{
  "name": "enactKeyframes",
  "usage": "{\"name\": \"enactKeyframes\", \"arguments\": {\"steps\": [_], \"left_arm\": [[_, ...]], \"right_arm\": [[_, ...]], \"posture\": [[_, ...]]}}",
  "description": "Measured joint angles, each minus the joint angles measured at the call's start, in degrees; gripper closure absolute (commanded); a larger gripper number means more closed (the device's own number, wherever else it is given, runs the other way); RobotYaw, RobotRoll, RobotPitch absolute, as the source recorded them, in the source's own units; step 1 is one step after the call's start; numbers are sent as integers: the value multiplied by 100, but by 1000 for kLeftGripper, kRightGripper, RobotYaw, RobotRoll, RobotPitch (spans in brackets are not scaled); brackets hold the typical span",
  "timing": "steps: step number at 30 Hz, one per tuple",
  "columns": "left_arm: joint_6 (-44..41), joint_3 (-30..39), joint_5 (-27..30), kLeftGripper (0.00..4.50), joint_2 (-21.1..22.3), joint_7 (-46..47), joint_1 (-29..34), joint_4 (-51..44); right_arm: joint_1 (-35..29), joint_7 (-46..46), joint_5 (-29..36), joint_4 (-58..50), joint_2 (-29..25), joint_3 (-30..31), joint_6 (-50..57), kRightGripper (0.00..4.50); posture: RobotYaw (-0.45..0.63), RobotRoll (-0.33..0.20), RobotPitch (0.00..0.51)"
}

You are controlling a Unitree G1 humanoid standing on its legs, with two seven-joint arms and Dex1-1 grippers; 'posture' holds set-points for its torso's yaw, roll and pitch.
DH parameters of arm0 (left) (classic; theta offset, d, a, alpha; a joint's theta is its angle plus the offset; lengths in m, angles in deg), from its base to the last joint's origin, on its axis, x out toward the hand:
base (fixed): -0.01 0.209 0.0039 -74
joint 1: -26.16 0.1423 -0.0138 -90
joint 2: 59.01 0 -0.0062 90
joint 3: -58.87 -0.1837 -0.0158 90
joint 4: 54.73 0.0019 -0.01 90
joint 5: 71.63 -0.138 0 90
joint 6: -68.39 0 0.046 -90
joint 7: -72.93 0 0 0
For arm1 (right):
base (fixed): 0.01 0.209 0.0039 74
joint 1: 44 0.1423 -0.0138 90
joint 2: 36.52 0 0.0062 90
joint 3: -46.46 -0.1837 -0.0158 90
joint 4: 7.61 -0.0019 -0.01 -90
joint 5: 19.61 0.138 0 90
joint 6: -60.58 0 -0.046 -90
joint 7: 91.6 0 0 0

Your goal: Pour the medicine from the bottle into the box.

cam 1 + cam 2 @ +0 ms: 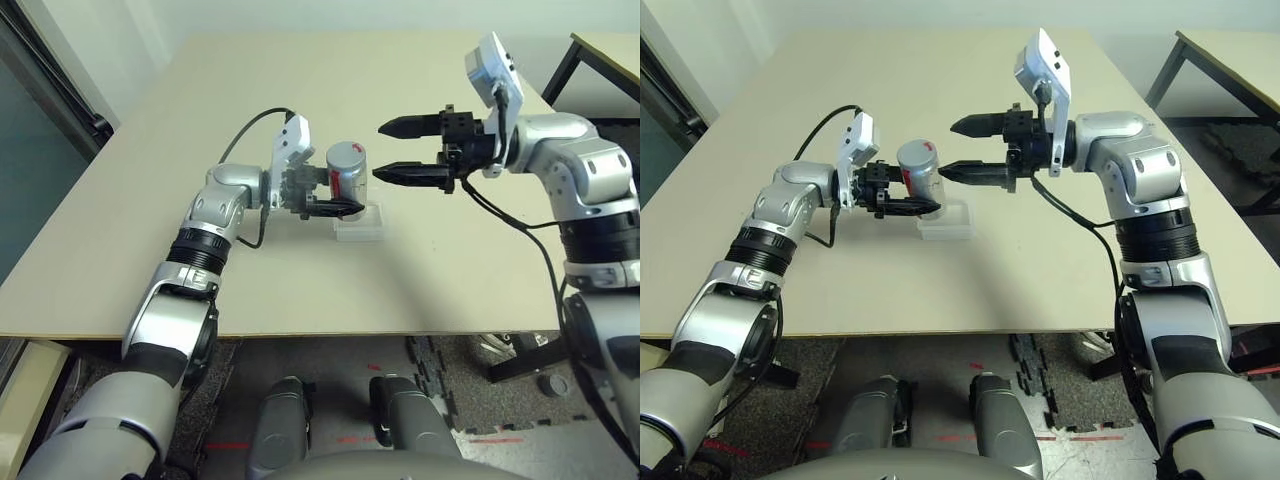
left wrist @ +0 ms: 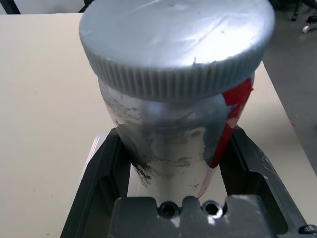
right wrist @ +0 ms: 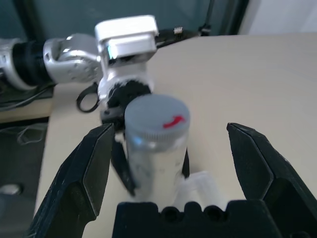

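Note:
My left gripper (image 1: 338, 195) is shut on the bottle (image 1: 347, 170), a white-grey cylinder with a red stripe and a grey screw cap (image 2: 178, 44). It holds the bottle above the table, just over the near-left edge of the box (image 1: 360, 225), a small clear tray lying on the table. In the left wrist view its black fingers (image 2: 94, 183) clamp the bottle's lower body. My right gripper (image 1: 381, 151) is open, its fingertips pointing at the bottle from the right, a short gap away. The right wrist view shows the capped bottle (image 3: 156, 144) between and beyond its spread fingers (image 3: 89, 168).
The tan table (image 1: 200, 260) spreads wide around the box, with its front edge close to me. A second table with black legs (image 1: 590, 55) stands at the far right. Black floor mats lie below the front edge.

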Motion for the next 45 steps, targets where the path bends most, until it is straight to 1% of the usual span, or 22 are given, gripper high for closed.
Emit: {"name": "enactKeyframes", "arguments": {"steps": [4,14,22,29,36,41,45], "left_arm": [[103,-7,-10,1728,-78,-43,-88,49],[167,-12,-38,1728,-104,-87,-96,202],[167,-51,-40,1728,-118,-106,-94,183],[153,-68,-56,1728,-135,-63,-90,167],[104,-73,-57,1728,-136,-19,-82,142],[89,-88,-56,1728,-140,-2,-82,102],[89,-92,-64,1728,-128,22,-73,91]], "right_arm": [[39,-97,-49,2,218,99,-26,0],[100,-109,-206,63,502,438,-218,0],[267,-263,-474,449,656,504,-486,0],[352,-328,-670,738,684,576,-679,0],[389,-300,-663,836,653,580,-712,0],[384,-269,-616,765,541,580,-664,0],[274,-266,-487,559,296,548,-587,0]], "posture": [[-46,0,72],[-35,0,70],[-30,0,74],[-29,0,80],[-33,0,82],[-41,0,82],[-51,0,80]]}}
